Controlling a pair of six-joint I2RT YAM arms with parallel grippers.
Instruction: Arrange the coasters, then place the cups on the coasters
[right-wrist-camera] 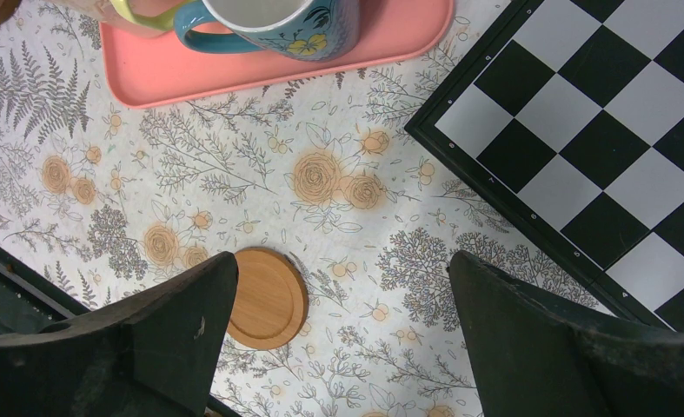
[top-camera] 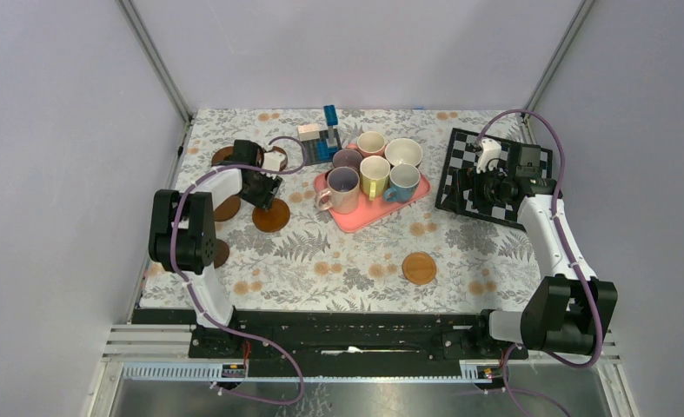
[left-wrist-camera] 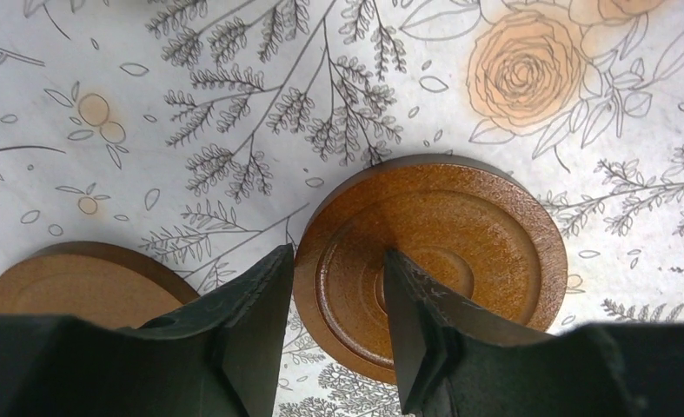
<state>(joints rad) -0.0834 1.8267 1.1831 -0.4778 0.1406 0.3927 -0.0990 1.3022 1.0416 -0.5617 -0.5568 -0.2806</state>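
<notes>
Your left gripper stands low over a dark brown coaster that lies flat on the floral tablecloth, at the table's left side. Its fingers are partway apart: one sits just outside the disc's near rim and the other lies across its ringed top. You cannot tell whether they pinch that rim or only straddle it. A second coaster lies just beside it, apart from it.

Your right gripper hangs at the chessboard on the right, its fingers spread wide over bare tablecloth. An orange-brown coaster lies alone toward the front of the table, well apart from the others.

The six cups stand crowded together on the pink tray at mid-table, handles turned various ways. The light blue cup is at the tray's near right corner. None is yet on a coaster.
</notes>
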